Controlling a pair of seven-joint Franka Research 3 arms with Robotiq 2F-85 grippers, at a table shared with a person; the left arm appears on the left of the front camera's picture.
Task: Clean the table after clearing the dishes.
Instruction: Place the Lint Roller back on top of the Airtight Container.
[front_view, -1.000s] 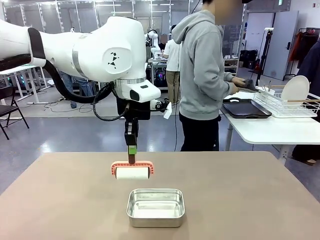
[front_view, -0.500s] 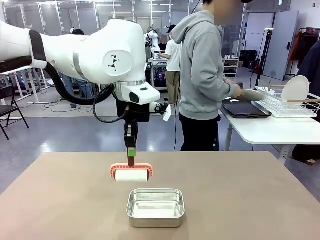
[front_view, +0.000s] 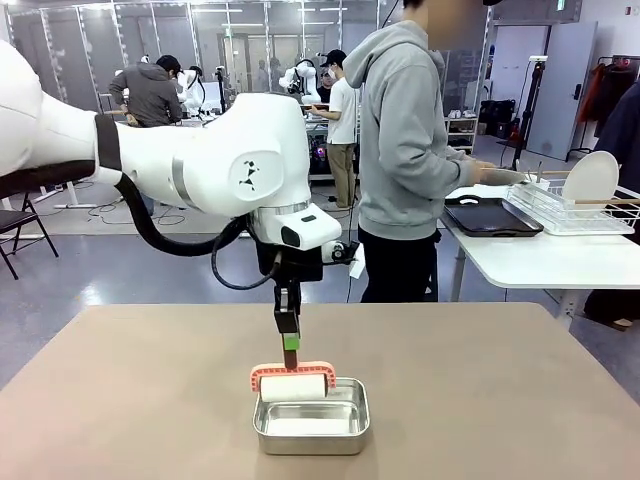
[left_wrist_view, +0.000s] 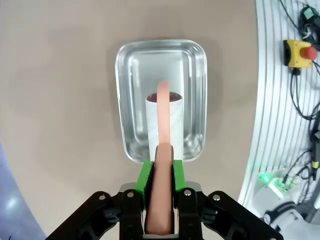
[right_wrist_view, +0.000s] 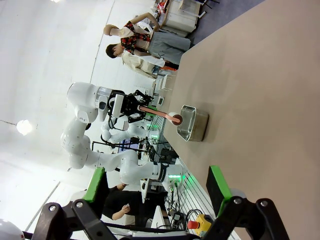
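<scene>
My left gripper points straight down, shut on the salmon-pink handle of a lint roller. The roller's white roll hangs over the far part of a small steel pan on the light-brown table. In the left wrist view the green pads clamp the handle and the roll sits above the pan's inside. My right gripper is open, with nothing between its fingers. A white plate stands in a wire rack, and a dark tray lies beside it on the white side table.
A person in a grey hoodie stands past the table's far edge, hands at the wire rack. The pan is near the front middle of the table. A folding chair stands far left. Other people work in the background.
My left arm has carried the roller to the right and nearer the camera, from above the table behind the pan to over the pan. The person's hands stayed near the rack.
</scene>
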